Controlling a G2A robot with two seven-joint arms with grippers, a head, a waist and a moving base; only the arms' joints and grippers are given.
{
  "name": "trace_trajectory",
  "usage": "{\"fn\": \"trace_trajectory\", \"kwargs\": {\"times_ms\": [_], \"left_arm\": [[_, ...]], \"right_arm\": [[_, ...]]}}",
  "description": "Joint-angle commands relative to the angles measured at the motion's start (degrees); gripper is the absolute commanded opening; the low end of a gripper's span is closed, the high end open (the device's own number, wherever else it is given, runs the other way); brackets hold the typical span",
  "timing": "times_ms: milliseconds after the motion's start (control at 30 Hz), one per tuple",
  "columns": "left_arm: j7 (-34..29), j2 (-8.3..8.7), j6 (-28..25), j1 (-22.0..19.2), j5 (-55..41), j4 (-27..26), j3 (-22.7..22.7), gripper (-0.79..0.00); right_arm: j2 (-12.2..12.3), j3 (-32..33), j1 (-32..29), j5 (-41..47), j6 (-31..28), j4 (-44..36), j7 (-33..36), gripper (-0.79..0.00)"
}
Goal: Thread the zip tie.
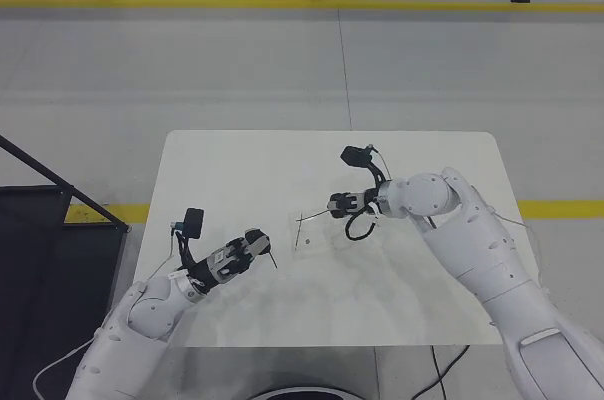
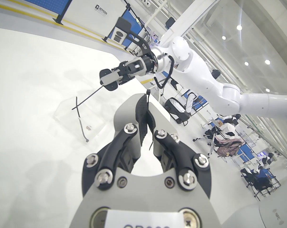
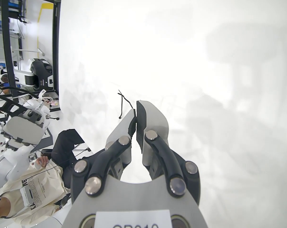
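left gripper (image 2: 145, 105) pinches zip tie (image 2: 148, 94) | right gripper (image 3: 135, 110) pinches second tie (image 3: 125, 99)

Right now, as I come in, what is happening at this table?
Both arms are working with thin black zip ties over the white table. The left gripper is shut on a short zip tie, held up off the table. The right gripper is shut on one end of a longer tie, whose free tip crosses a thin strip hanging in the air with it. The two held ties are apart, so nothing looks threaded yet.
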Motion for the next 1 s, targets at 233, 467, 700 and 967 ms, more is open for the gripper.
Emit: {"fn": "trace_trajectory", "kwargs": {"times_ms": [233, 467, 700, 967], "left_arm": [[5.95, -0.78, 0.61, -0.22, 5.9, 1.18, 1.49, -0.785], [7.24, -0.85, -0.39, 0.27, 6.51, 1.07, 1.23, -0.785], [10.13, -0.95, 1.38, 1.14, 10.48, -0.03, 0.04, -0.785], [13.01, -1.18, 5.32, 1.59, 16.39, -1.02, -0.19, -0.785]], "right_arm": [[4.9, 10.97, -13.6, -5.22, 5.53, -19.2, -0.13, -0.785], [5.97, 14.61, -18.91, -8.43, 10.22, -26.74, -4.63, -0.785], [6.4, 16.88, -22.28, -7.02, 8.77, -30.42, -6.47, -0.785], [7.83, 21.5, -29.87, -8.49, 8.95, -39.0, -5.3, -0.785]]}}
